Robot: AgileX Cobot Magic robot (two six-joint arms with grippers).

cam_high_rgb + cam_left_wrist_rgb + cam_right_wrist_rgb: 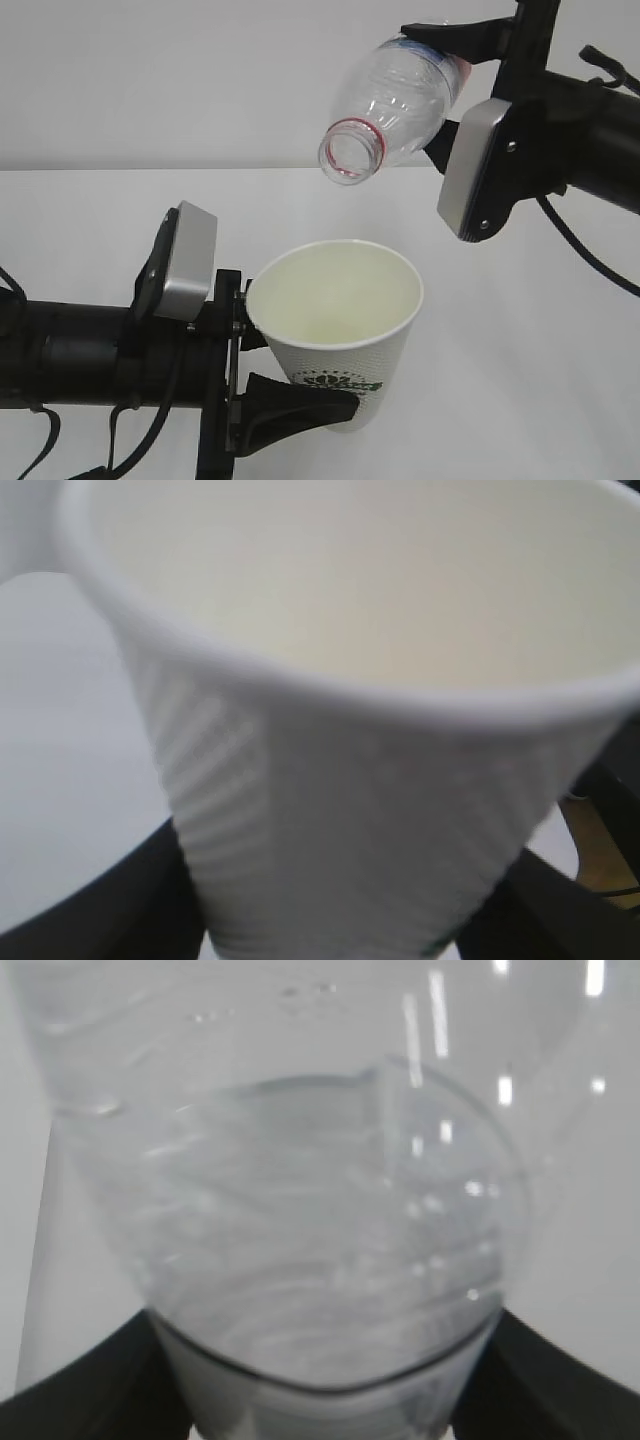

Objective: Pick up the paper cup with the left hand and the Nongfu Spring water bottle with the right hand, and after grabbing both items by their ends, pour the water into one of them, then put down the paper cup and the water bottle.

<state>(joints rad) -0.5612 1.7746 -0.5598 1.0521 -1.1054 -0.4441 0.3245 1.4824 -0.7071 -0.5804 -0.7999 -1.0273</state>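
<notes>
Clear water bottle (400,110) tilts above the paper cup (340,320).

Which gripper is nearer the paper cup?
Left. The left gripper grips the paper cup; the right gripper holds the water bottle, tilted above it.

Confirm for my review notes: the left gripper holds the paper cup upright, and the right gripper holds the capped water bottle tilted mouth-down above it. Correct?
Not quite. The water bottle has no cap: the exterior view shows its open mouth ringed in red. The rest stands: the left gripper holds the paper cup upright, and the right gripper holds the bottle tilted mouth-down above it.
</notes>
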